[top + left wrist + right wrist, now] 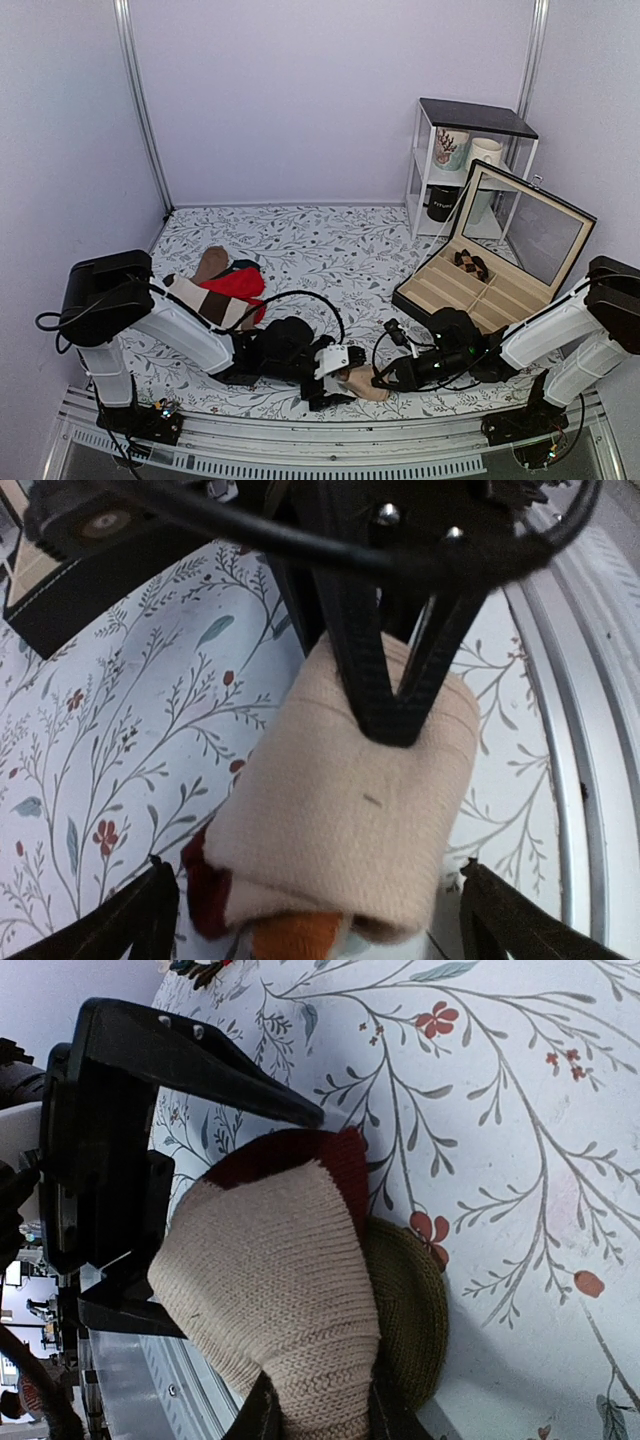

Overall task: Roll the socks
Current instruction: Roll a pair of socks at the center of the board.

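The socks [362, 383] lie as a tan-beige roll near the table's front edge, between my two grippers. In the left wrist view the roll [340, 820] shows dark maroon and rust at its near end. My left gripper [320, 920] is open, its fingers [150, 910] standing wide on both sides of the roll. My right gripper [320, 1425] is shut on the tan outer layer of the socks [280, 1280]; an olive coil and a maroon patch show beside it. The right gripper's black fingers also show in the left wrist view [395, 705], pinching the roll's far edge.
A bright red sock [238, 284] and a cream sock with brown bands [200, 298] lie in a heap at the left. An open black box [470, 290] with a raised glass lid stands at the right, a white shelf [470, 120] with mugs behind it. A metal rail [330, 440] runs along the front.
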